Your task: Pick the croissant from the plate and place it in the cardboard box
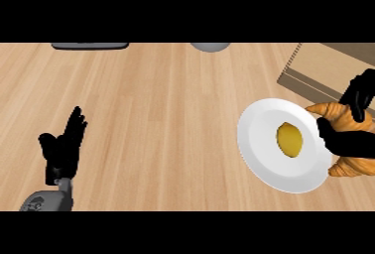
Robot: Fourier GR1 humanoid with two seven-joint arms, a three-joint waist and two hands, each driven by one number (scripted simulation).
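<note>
Bright, even light covers the wooden tabletop [168, 109], its grain uniformly lit from 9 to 3 o'clock. The white plate [256, 144] at 3 o'clock is the brightest surface, greying softly along its lower rim. The left hand [62, 149] at 8 o'clock reads flat black.

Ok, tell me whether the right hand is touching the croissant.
Touching. The head view shows the right hand, fingers curled round the croissant, hiding its middle, at the right edge of the plate.
</note>
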